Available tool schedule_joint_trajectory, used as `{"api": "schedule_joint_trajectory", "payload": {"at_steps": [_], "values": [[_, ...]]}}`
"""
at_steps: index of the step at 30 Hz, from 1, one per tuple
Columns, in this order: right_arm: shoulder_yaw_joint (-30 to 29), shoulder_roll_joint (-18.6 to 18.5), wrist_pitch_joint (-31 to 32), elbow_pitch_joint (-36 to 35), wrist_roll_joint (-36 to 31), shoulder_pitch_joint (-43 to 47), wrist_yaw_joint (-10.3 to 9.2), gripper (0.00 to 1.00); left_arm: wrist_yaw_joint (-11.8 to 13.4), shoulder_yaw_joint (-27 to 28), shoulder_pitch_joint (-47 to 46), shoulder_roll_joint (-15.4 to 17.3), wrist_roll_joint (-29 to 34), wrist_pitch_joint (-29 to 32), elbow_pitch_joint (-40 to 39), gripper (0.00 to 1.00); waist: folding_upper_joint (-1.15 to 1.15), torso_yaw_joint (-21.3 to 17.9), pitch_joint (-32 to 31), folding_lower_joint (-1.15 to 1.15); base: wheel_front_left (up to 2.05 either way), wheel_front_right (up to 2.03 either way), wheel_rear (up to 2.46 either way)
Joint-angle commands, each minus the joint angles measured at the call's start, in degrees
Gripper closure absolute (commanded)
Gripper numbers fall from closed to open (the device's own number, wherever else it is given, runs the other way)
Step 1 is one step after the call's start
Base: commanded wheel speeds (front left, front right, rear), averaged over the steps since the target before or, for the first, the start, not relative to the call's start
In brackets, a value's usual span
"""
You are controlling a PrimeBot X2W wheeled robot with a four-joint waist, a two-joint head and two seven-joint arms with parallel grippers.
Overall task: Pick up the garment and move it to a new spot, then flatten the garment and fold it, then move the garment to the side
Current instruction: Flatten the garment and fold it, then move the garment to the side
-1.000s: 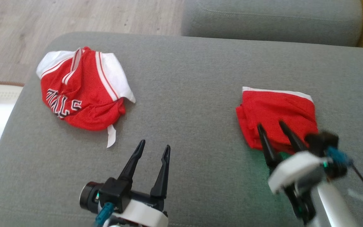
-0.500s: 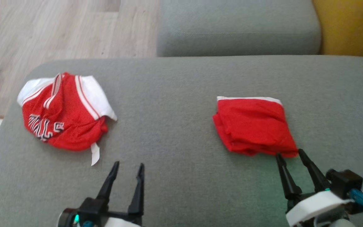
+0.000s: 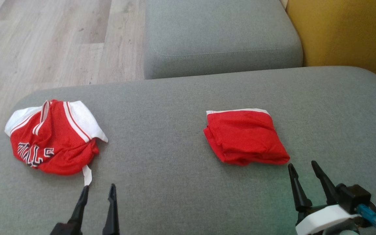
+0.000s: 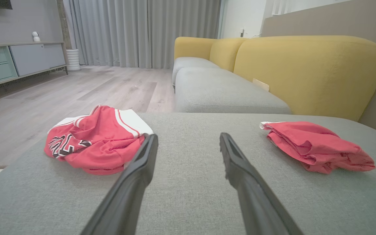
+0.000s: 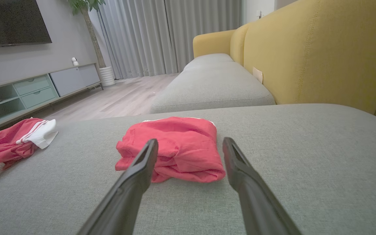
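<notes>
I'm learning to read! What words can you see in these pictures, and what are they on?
"ULLS": black letters on the crumpled red and white jersey; creases hide the start, so this reading is unsure.
White tag hanging from the jersey: too small to read.
Folded red garment: no writing shows.

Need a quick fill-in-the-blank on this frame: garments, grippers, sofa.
The garment nearest the right gripper is already ____.
The lettered jersey lies crumpled on the robot's ____ side.
The left gripper is ____ and holds nothing.
The sofa back is coloured ____.
Missing words: folded; left; open; yellow.
</notes>
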Motion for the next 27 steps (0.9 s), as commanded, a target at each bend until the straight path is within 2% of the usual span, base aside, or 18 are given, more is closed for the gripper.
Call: {"api": "schedule_joint_trajectory", "payload": {"at_steps": [1,12,27], "values": [[1.1,-0.1,-0.7,-1.5,-0.7,-2.6,-0.05,0.0,-0.3,2.8,-1.6,-0.2,0.2,-0.3,-1.9,0.0,0.0,0.0,-0.6,0.0,0.0,0.0,0.0],[0.6,0.9,-0.8,-2.1,-1.6,-0.3,-0.05,0.0,-1.9,4.6,0.2,-0.4,1.0,-0.3,-0.1,0.0,0.0,0.5,-1.9,0.0,0.0,0.0,0.0],[1.0,0.8,-0.8,-1.8,-1.6,-0.2,-0.05,0.0,-2.4,3.8,-0.1,-0.5,1.2,-0.3,0.8,0.0,0.0,0.3,-2.1,0.0,0.0,0.0,0.0]]}}
